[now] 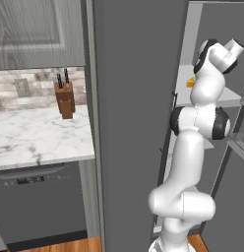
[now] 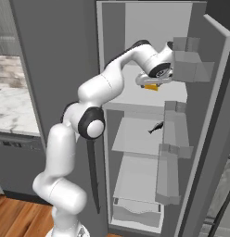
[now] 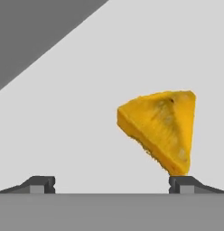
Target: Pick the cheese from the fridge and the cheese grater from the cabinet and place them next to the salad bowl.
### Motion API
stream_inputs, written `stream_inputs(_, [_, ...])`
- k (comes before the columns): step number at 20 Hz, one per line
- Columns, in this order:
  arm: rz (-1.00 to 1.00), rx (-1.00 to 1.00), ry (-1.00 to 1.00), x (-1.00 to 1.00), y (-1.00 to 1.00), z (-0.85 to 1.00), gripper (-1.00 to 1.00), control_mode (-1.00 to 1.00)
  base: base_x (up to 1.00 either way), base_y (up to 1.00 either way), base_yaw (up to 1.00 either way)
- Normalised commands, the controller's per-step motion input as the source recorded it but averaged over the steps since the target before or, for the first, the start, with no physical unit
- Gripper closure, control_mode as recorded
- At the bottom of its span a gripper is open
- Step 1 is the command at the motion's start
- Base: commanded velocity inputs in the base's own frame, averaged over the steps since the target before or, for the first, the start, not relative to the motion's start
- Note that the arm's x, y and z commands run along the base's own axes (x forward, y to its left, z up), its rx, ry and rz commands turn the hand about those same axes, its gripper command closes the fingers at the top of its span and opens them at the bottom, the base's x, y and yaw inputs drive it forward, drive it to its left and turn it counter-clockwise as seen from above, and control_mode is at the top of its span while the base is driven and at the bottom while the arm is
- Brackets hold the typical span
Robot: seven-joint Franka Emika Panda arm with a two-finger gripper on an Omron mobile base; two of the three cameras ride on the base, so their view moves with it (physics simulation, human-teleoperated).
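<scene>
Just cheese (image 3: 161, 129) off-centre, by tool (image 3: 112, 184) tip

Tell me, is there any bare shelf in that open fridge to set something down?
Yes. The pale shelf is bare left of the cheese. The lower shelves look bare except for a small dark object. It is uncluttered around the open gripper, right above the cheese.

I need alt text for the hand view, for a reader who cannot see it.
A yellow-orange cheese wedge lies on a pale grey fridge shelf, off-centre to the right. The gripper is open, its two dark fingers wide apart at the bottom; the wedge's lower tip is just above the right-hand one.
</scene>
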Motion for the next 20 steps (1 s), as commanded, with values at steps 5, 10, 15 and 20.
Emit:
stream_inputs(5, [0.04, 0.0, -0.05, 0.15, 0.0, -0.12, -1.0, -1.0, 0.0, 0.0, 0.0])
stream_inputs(10, [0.04, 0.0, -0.07, 0.13, -0.01, -0.15, -1.0, -1.0, 0.0, 0.0, 0.0])
stream_inputs(15, [0.02, 0.0, -0.04, 0.15, -0.13, -0.01, -1.0, -1.0, 0.0, 0.0, 0.0])
stream_inputs(20, [0.01, 0.0, -0.03, 0.1, -0.13, 0.0, -1.0, -1.0, 0.0, 0.0, 0.0])
